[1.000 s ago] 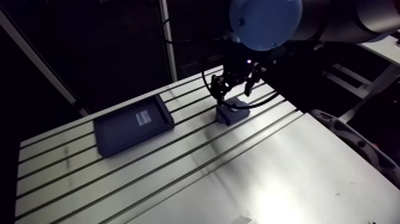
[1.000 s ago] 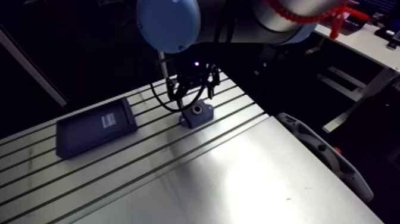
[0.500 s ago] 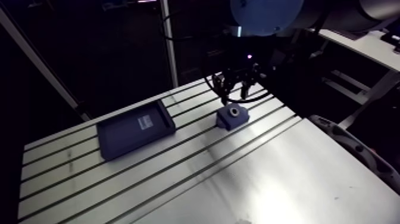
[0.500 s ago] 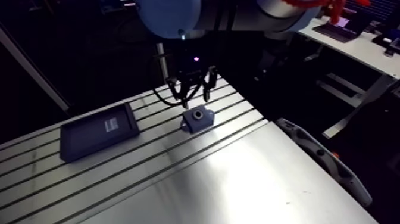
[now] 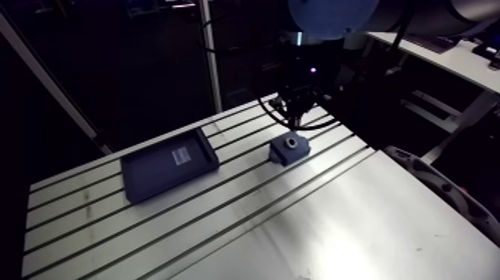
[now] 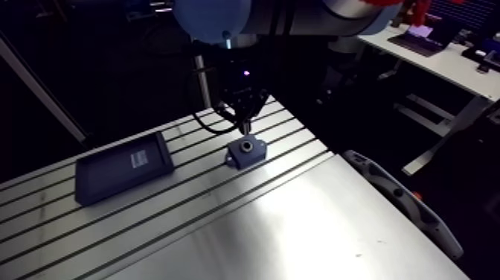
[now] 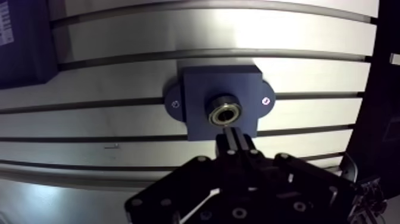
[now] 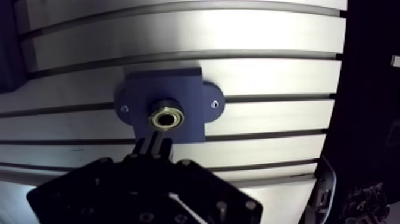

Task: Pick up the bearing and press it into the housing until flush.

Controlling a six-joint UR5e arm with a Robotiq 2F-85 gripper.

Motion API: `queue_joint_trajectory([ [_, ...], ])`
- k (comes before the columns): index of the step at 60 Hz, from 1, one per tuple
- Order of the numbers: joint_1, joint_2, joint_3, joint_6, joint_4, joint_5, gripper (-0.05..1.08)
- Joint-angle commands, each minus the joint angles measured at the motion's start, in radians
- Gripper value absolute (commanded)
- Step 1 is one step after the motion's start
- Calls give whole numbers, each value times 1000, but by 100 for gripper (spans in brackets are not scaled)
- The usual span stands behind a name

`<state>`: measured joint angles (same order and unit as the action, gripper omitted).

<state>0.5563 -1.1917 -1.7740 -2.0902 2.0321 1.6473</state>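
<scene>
A dark blue housing (image 7: 220,98) with two screws in its side ears lies on the slotted table. A metal bearing (image 7: 224,113) with a brass-coloured ring sits in its central bore. My gripper (image 7: 234,139) hangs above the housing with its two fingers pressed together and nothing between them, the tips just short of the bearing in the wrist view. The arm view shows the gripper (image 5: 297,118) a little above the housing (image 5: 289,147), apart from it.
A dark flat tray (image 5: 168,163) with a white label lies on the table to the left of the housing. A curved grey part (image 5: 445,194) sits past the table's right edge. The table's slots (image 5: 178,201) run along its length.
The gripper has gone from open around the housing to shut with nothing held, and has risen off the housing. The bearing stays in the bore.
</scene>
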Motion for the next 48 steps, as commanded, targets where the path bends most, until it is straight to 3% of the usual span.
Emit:
queue_joint_trajectory([
  [1, 1, -1, -7, -33, 0, -1, 107],
  [18, 1, 7, -15, -73, 12, -18, 107],
  [48, 14, 24, -23, -83, 67, -19, 107],
])
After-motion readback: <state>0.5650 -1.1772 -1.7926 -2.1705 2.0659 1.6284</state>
